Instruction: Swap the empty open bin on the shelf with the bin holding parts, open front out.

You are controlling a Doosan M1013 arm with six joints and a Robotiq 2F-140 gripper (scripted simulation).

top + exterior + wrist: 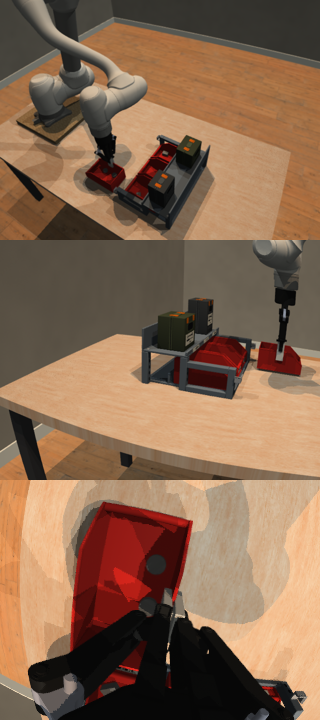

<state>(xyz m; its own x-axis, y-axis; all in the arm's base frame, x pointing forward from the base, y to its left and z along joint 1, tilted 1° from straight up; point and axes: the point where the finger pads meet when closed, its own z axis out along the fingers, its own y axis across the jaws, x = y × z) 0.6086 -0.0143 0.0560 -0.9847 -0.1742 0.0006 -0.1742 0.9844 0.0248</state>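
Pale wooden table, arm arched above, claw pointing down, pinching red bin by its side wall, 2 grey parts inside

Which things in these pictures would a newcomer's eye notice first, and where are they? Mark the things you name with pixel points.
Probably first the bright red bin point(117, 182) point(268, 360) point(95, 570) with round grey parts inside, its side wall pinched by the hand point(111, 164) point(279, 357) point(170, 601), beside the shelf point(189, 187) point(183, 374). Next, two dark boxes with orange marks, one olive point(184, 156) point(164, 333) and one charcoal point(156, 191) point(204, 317), standing on the shelf's upper board.
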